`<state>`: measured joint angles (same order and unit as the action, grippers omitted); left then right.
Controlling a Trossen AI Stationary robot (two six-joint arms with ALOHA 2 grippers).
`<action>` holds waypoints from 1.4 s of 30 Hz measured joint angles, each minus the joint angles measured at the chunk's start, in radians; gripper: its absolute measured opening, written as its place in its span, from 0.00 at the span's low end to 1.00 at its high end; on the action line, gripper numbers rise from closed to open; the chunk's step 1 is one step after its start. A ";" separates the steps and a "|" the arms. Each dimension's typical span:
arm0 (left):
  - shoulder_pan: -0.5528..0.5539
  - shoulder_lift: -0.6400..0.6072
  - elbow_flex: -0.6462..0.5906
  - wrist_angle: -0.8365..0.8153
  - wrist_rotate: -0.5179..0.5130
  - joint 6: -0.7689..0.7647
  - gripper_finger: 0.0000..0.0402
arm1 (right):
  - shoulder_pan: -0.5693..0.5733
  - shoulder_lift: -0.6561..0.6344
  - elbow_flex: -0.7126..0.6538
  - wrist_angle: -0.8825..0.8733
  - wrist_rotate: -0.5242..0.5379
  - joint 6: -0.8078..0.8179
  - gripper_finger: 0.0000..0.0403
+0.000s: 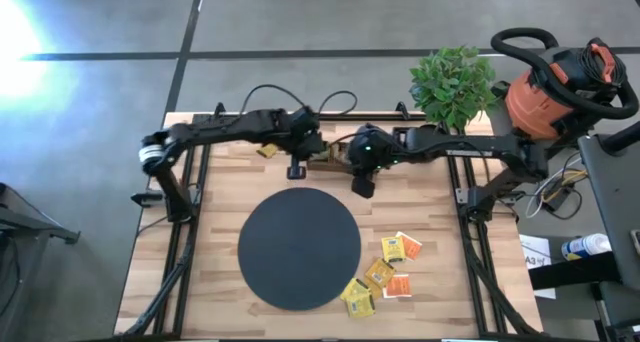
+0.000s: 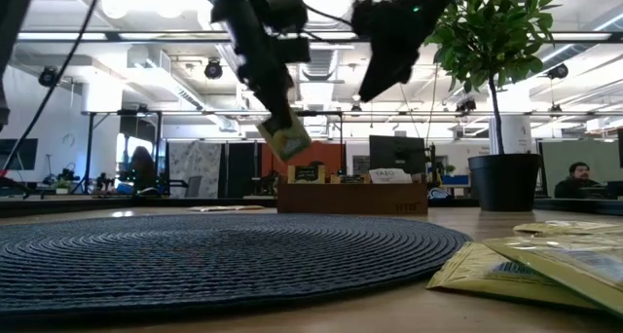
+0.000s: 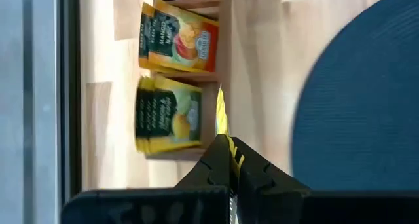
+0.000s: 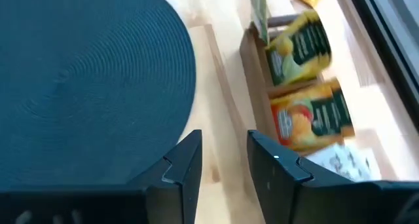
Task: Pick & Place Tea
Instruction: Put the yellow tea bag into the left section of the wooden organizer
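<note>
At the far edge of the table, the left gripper [image 1: 297, 168] is seen above the wooden tray [image 1: 328, 160], its jaws clamped on a yellow sachet [image 2: 285, 135] that hangs edge-down in the air. In the left wrist view the held sachet is seen edge-on, just beside the tray compartments. Standing sachets are seen in the tray: a yellow-green pack [image 3: 168, 112] in one compartment and an orange-red pack [image 3: 180, 37] in the next. The black disc [image 1: 299, 248] is seen in the middle of the table. The right gripper [image 1: 362, 187] is moving above the front of the tray's right part, jaws apart and empty. Loose sachets [image 1: 383, 275] are scattered on the wood right of the disc.
</note>
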<state>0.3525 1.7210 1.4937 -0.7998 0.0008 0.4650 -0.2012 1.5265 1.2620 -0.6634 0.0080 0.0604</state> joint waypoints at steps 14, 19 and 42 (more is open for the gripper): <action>0.015 0.387 0.523 -0.295 -0.061 0.148 0.00 | 0.008 -0.219 -0.187 0.002 0.056 0.224 0.24; 0.021 0.456 0.590 -0.326 -0.086 0.140 0.00 | 0.021 -0.266 -0.238 0.005 0.059 0.266 0.22; 0.019 0.472 0.560 -0.404 -0.082 0.102 0.00 | 0.044 -0.309 -0.318 0.035 0.074 0.277 0.19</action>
<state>0.3717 2.1931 2.0542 -1.2034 -0.0808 0.5672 -0.1570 1.2175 0.9440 -0.6285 0.0818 0.3374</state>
